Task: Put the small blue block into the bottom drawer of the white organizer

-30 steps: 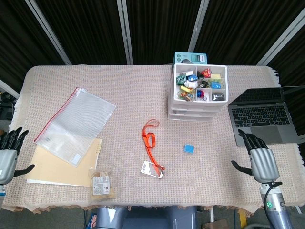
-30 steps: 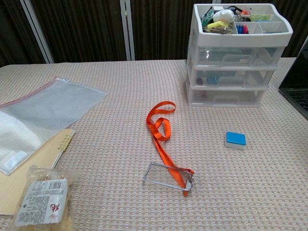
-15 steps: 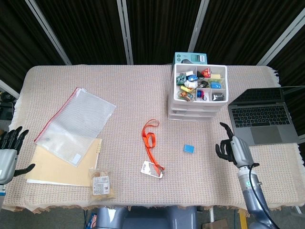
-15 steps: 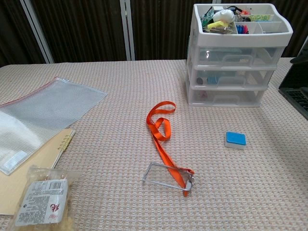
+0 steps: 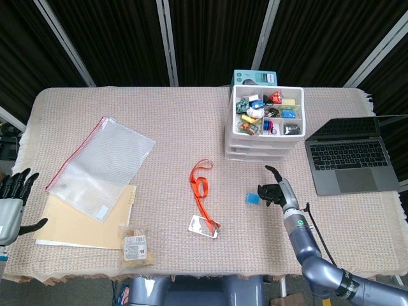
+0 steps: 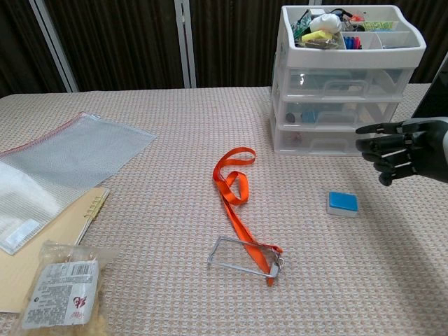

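Right hand: above the table, just right of the block, fingers apart, holding nothing
Left hand: at the table's left edge, fingers spread, empty
Block: on the cloth in front of the organizer
Drawers: all closed

the left hand is cut off by the head view's left edge. the snack packet runs off the chest view's near edge. items in the white organizer are too small to identify.
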`<action>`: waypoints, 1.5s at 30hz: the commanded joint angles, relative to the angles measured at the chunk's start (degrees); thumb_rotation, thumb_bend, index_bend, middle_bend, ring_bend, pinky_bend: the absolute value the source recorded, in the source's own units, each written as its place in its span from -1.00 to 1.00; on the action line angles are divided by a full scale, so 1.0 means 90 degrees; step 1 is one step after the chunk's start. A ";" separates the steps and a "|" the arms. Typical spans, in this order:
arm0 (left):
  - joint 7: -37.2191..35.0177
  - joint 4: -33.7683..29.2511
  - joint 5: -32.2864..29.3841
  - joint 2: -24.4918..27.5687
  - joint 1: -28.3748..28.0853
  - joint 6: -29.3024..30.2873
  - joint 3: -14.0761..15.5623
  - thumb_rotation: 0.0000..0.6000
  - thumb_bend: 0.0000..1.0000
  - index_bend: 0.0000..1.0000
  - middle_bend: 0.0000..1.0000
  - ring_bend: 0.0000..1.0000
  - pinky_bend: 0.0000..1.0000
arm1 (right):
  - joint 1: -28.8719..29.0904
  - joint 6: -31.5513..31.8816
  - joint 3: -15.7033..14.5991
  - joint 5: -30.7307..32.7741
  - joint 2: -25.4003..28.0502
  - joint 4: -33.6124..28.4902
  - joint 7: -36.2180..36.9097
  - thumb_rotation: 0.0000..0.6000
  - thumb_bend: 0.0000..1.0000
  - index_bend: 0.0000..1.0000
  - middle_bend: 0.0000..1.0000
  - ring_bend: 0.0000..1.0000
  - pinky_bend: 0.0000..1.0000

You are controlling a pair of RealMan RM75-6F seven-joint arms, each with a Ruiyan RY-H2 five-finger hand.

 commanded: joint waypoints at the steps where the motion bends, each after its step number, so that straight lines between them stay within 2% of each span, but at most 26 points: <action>1: -0.0003 -0.0001 -0.0005 0.0001 -0.0003 -0.0004 -0.0003 1.00 -0.71 -0.85 -1.00 -1.00 -1.00 | 0.0373 -0.0351 0.0276 0.0746 -0.0276 0.0399 0.0230 1.00 -0.07 -0.80 0.61 0.64 0.44; 12: -0.0025 -0.0033 -0.0074 0.0011 -0.0030 -0.0071 -0.0024 1.00 -0.70 -0.85 -1.00 -1.00 -1.00 | 0.0852 -0.0735 0.0390 0.1565 -0.0706 0.1217 0.0334 1.00 -0.07 -0.79 0.61 0.64 0.44; 23: -0.0087 -0.0055 -0.0146 0.0025 -0.0059 -0.0143 -0.0048 1.00 -0.70 -0.85 -1.00 -1.00 -1.00 | 0.1301 -0.0934 0.0472 0.2077 -0.1166 0.2114 0.0335 1.00 -0.06 -0.78 0.61 0.64 0.44; 36: -0.0170 -0.0101 -0.0211 0.0071 -0.0089 -0.0235 -0.0056 1.00 -0.70 -0.85 -1.00 -1.00 -1.00 | 0.1596 -0.0780 0.0732 0.2439 -0.1603 0.3056 0.0430 1.00 -0.06 -0.73 0.61 0.64 0.44; 45: -0.0178 -0.0128 -0.0251 0.0080 -0.0099 -0.0272 -0.0056 1.00 -0.71 -0.85 -1.00 -1.00 -1.00 | 0.1649 -0.0355 0.0930 0.2321 -0.1859 0.3327 0.0595 1.00 -0.05 -0.72 0.61 0.64 0.44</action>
